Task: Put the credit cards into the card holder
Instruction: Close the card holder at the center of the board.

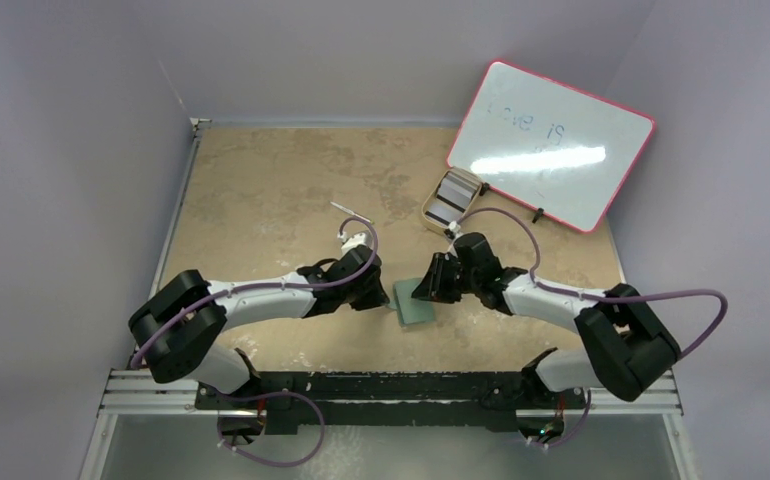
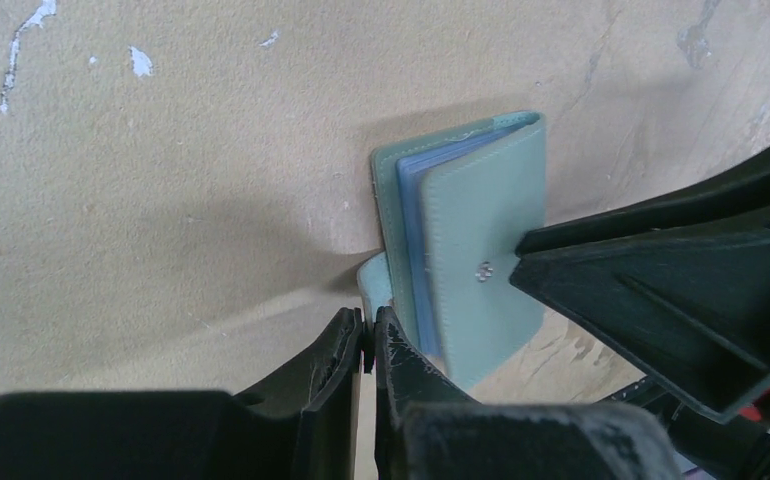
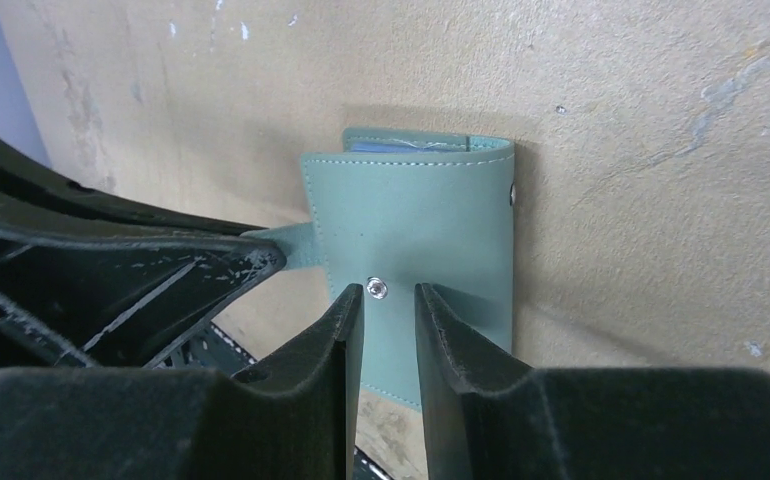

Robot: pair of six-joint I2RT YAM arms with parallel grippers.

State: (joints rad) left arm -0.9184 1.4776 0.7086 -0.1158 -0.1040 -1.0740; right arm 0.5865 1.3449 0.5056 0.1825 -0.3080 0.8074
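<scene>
Green card holder: your left gripper pinched its strap, seemingly to steady it, while your right gripper, slightly spread and gripping nothing, pressed its cover.

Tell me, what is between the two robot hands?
The green card holder lies between the left gripper and the right gripper, both tips right at it. The top view shows this.
</scene>
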